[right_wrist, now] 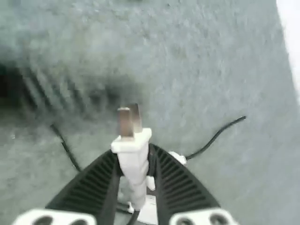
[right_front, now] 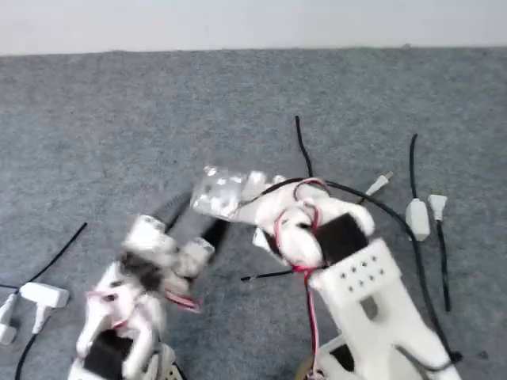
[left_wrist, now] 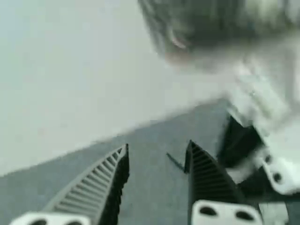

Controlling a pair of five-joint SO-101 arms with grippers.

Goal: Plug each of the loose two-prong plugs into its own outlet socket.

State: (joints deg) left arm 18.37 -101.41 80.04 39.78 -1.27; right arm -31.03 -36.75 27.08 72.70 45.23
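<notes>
The right tool (right_wrist: 135, 153) is closed on a white two-prong plug (right_wrist: 133, 140). The plug's long axis runs along the fingers, and its prongs (right_wrist: 128, 120) point straight ahead over the grey table (right_wrist: 211, 56). The left tool (left_wrist: 158, 146) is open and empty, and what seems to be a socket (right_front: 45, 294) lies well apart, nearer the left arm.

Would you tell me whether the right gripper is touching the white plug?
Touching. The right wrist view shows the right gripper pinching the white plug between its jaws.
</notes>
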